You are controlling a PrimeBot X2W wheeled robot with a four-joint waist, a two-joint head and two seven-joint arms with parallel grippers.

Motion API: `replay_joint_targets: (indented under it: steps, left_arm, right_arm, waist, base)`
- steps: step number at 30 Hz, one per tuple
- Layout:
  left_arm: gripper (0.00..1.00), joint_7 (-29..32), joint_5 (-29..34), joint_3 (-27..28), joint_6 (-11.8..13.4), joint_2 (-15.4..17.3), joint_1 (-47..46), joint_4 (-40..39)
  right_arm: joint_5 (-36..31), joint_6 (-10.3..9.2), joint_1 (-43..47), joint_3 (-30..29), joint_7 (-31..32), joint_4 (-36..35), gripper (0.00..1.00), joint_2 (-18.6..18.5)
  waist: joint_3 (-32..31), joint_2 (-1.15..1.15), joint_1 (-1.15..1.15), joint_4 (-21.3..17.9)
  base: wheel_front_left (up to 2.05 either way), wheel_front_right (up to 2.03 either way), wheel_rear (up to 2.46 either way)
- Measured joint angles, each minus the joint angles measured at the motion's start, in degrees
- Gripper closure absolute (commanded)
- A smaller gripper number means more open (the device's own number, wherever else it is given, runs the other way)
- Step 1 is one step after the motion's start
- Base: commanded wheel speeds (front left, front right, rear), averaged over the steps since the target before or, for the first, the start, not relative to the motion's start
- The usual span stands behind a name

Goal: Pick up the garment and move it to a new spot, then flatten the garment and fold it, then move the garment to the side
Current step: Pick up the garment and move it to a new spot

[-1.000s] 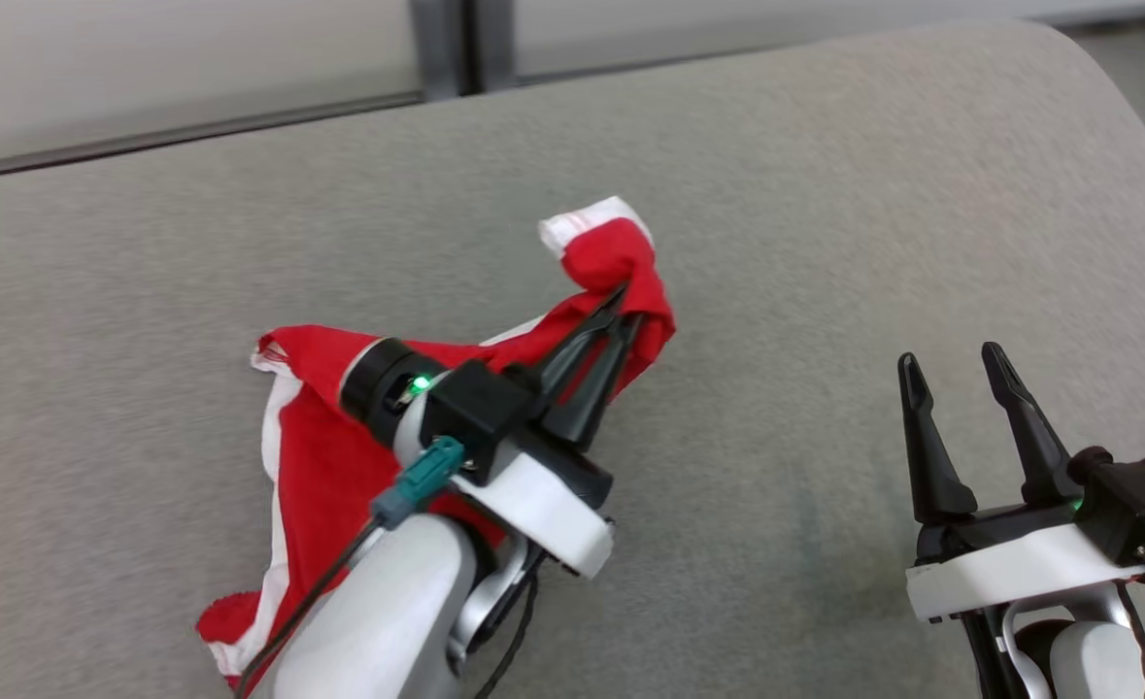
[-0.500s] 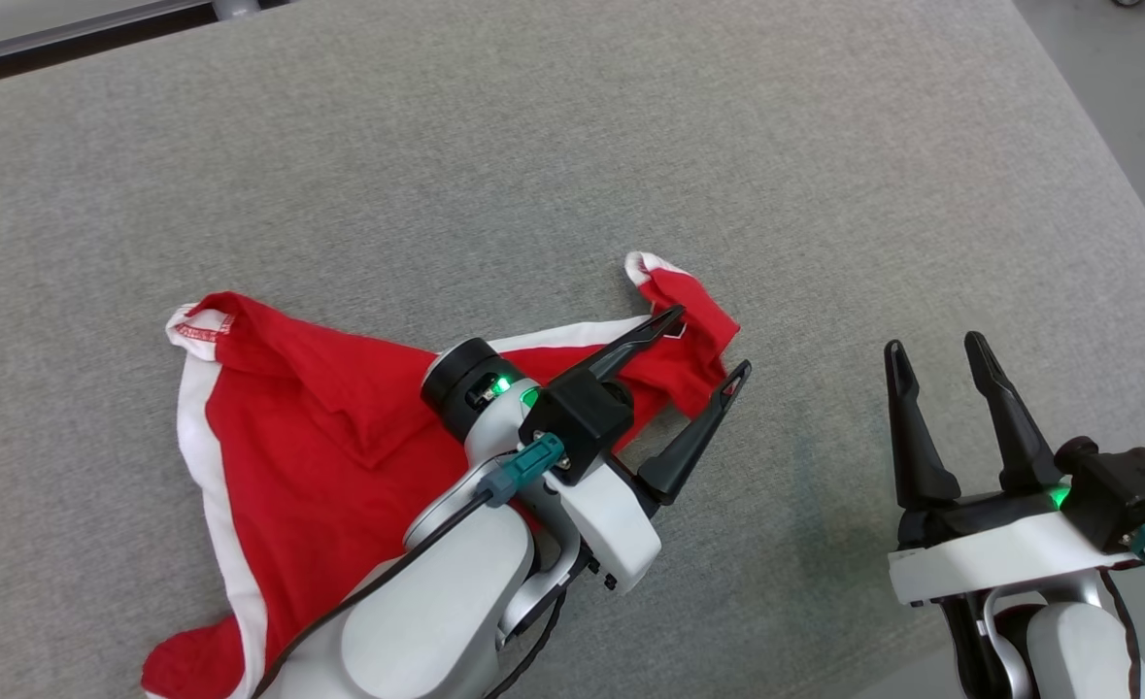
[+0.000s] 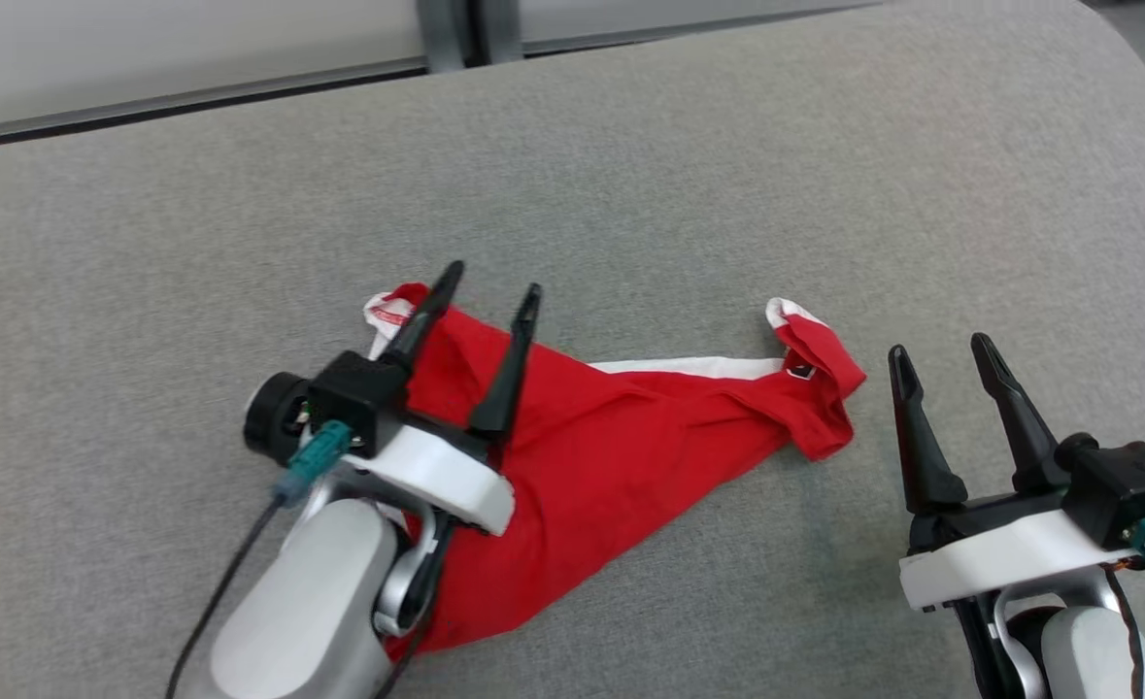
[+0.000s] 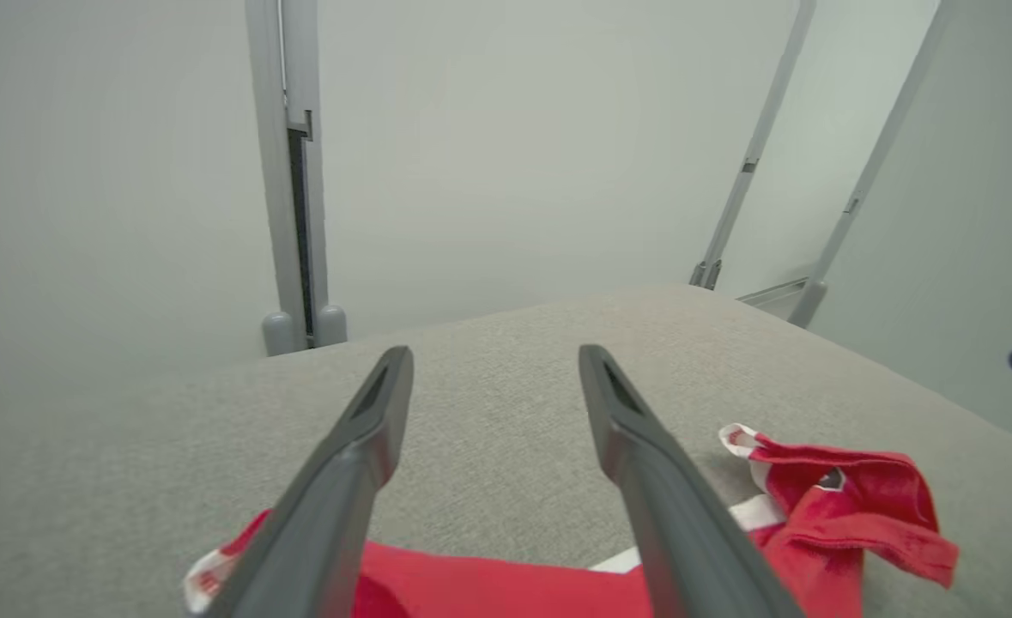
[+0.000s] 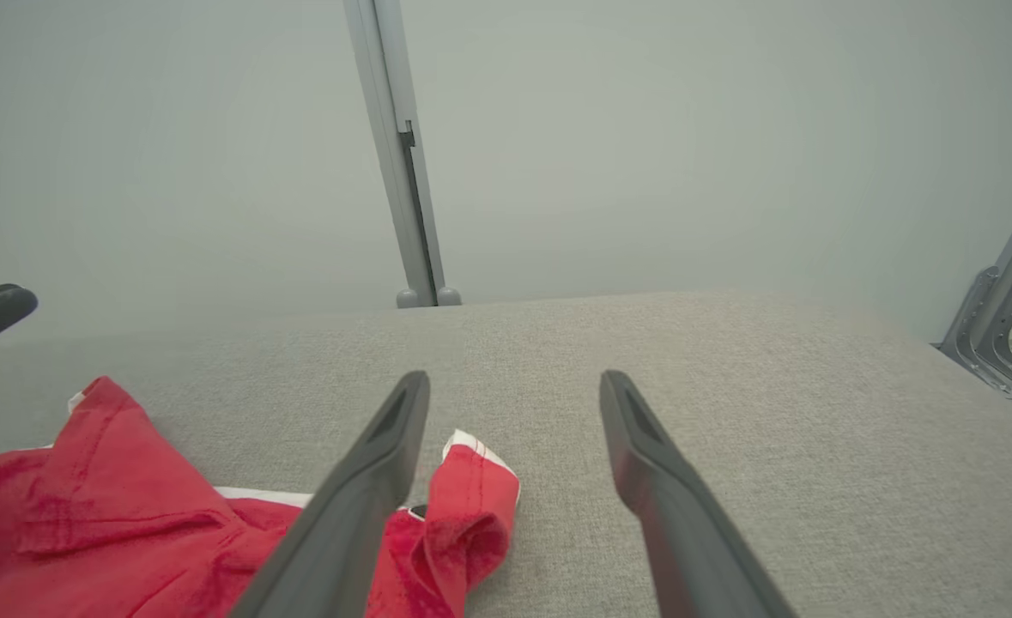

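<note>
Meanwhile, red garment (image 3: 630, 437) lies crumpled on grey surface (image 3: 727, 175) | left gripper (image 3: 494, 279) spread empty over its 9 o'clock corner | right gripper (image 3: 938, 348) agape, 3 o'clock | risk: pinching bunched layers would drag creases, not flatten.

Red garment (image 3: 621, 447) with white edging, lying loose and wrinkled on the grey surface (image 3: 727, 165), spread in a rough triangle (not flat); right corner curled over on itself, far-left corner bunched.
</note>
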Motion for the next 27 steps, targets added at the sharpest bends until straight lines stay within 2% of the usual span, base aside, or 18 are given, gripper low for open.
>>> replay_joint_targets:
  steps: [7,10,19,27]
  left_arm:
    - [0.00,-0.1,-0.2,11.4,3.7,4.5,8.0,-5.1]
    - [0.00,-0.1,0.4,14.1,4.2,6.0,11.1,-6.2]
    - [0.00,-0.1,1.3,16.8,4.7,8.3,18.2,-7.6]
    - [0.00,-0.1,1.1,17.0,4.6,8.9,22.5,-7.2]
  right_arm:
    - [-0.5,0.00,2.6,-0.6,2.5,-1.6,0.00,-0.8]
    - [-0.5,0.00,3.4,-0.9,3.0,-2.0,0.00,-0.9]
    - [-0.5,0.00,6.4,-1.9,4.1,-2.9,0.00,-1.0]
    - [-0.5,0.00,9.7,-2.3,5.6,-3.2,0.00,-1.2]
  waist:
    - [-3.9,0.00,0.00,6.8]
    - [-5.2,0.00,0.00,8.8]
    - [-9.1,0.00,0.00,11.4]
    - [-13.2,0.00,0.00,11.8]
  base:
    - [0.00,0.00,0.00]
    - [0.00,0.00,0.00]
    - [0.00,0.00,0.00]
    - [0.00,0.00,0.00]
